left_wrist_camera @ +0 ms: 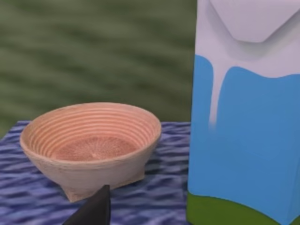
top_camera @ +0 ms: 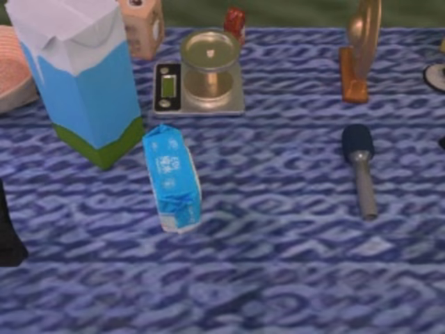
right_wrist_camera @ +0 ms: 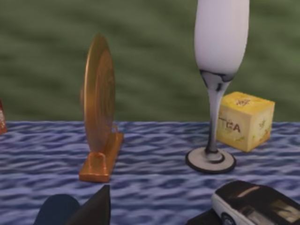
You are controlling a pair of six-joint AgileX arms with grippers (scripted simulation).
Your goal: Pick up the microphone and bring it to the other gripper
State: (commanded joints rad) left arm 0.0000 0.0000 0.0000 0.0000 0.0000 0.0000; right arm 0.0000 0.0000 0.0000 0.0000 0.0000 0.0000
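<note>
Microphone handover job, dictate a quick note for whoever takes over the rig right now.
Left gripper: only a dark tip shows in its wrist view; parked at the table's left edge, near the bowl and milk carton.
Right gripper: only a tip shows, near the golden stand.
Microphone: lying flat on the table's right side, untouched.
Done: nothing. Left: pick up, bring to the other gripper.

My left arm's black angular gripper [top_camera: 8, 233] sits at the table's left edge — only a dark sliver shows from above. One black fingertip [left_wrist_camera: 93, 210] shows in my left wrist view, one [right_wrist_camera: 93, 208] in my right wrist view — finger spacing undeterminable.
</note>
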